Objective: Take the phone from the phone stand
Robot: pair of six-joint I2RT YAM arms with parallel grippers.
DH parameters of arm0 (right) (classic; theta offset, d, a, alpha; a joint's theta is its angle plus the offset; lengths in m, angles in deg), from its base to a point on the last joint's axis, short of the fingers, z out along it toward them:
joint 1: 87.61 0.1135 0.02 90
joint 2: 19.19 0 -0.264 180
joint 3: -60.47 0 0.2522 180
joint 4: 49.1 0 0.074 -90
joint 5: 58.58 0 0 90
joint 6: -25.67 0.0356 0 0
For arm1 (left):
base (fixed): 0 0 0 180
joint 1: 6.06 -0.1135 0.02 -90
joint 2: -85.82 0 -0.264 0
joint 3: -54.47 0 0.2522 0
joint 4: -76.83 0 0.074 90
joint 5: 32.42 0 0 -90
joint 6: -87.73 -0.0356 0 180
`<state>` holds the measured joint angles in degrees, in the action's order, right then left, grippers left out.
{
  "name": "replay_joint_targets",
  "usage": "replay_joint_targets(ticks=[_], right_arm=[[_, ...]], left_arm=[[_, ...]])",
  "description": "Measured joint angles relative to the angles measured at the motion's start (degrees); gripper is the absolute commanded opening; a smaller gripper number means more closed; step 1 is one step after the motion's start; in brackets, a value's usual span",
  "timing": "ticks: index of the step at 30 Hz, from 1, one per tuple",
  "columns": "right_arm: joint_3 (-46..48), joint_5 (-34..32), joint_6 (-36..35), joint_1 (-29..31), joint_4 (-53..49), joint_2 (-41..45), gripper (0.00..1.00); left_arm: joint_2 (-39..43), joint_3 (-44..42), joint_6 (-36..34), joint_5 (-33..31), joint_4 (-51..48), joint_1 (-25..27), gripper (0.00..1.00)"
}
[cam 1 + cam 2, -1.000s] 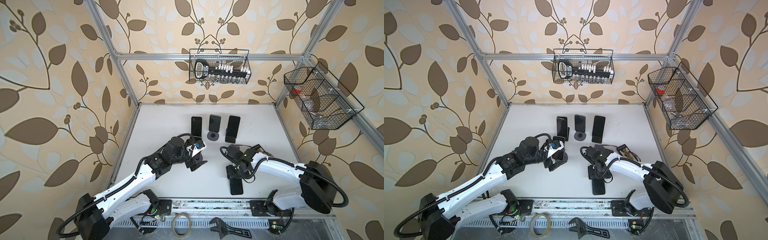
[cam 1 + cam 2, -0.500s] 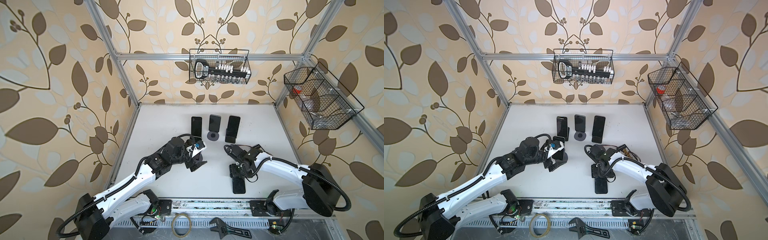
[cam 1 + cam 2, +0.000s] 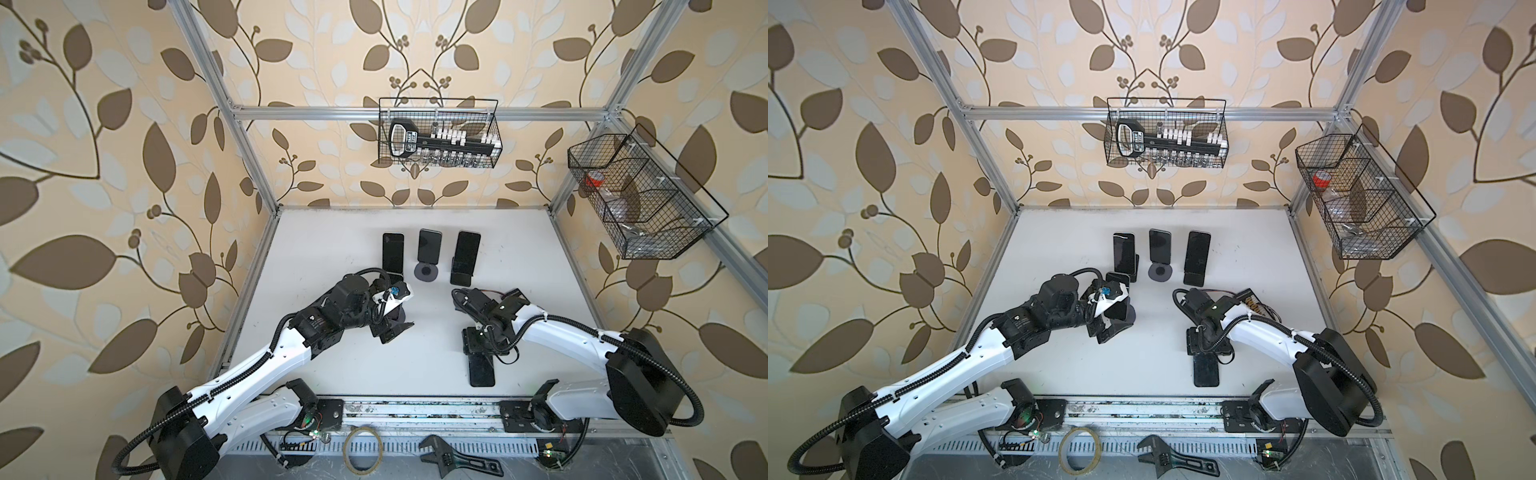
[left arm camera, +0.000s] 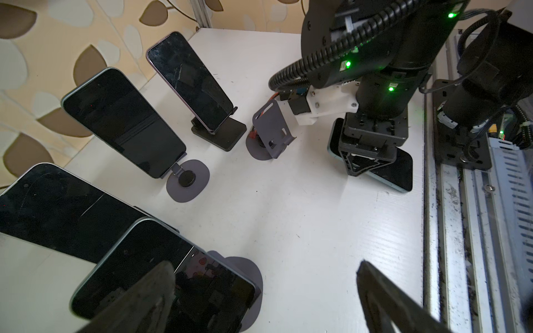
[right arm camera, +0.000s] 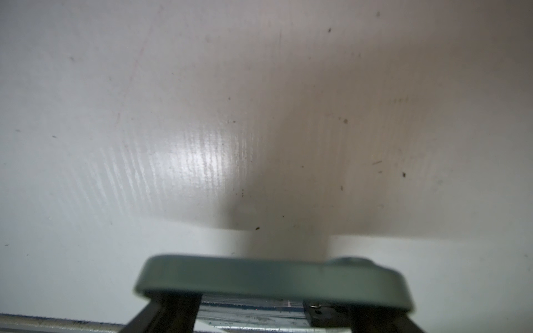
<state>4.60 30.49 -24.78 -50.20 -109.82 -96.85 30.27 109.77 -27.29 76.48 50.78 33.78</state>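
The phone (image 3: 482, 372) was held at its far end by the right gripper (image 3: 478, 351), and the jaws were closed on it. The phone was kept low and almost flat near the front edge of the white table (image 3: 332, 249), with its dark side turned up. Whether it touched the table could not be told. In the right wrist view, only its green edge was seen, laid across the two fingers. An empty grey stand (image 4: 272, 131) was seen near the right arm, a little farther back on the table and apart from the phone. The jaws of the left gripper (image 3: 397, 332) were spread wide, and nothing was held between them. This gripper was hung just in front of a fourth phone (image 4: 161, 276), which was leaned on a stand with a round foot. Three other phones (image 3: 429, 245) were stood on stands in a row at the back of the table.
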Motion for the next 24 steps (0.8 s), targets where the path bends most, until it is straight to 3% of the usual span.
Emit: replay_joint_targets(ticks=[24], right_arm=[[0.55, -0.55, 0.28, -1.18, 2.05, -0.94, 0.61]], left_arm=[[0.00, 0.00, -0.04, 0.02, -0.52, 0.00, 0.98]])
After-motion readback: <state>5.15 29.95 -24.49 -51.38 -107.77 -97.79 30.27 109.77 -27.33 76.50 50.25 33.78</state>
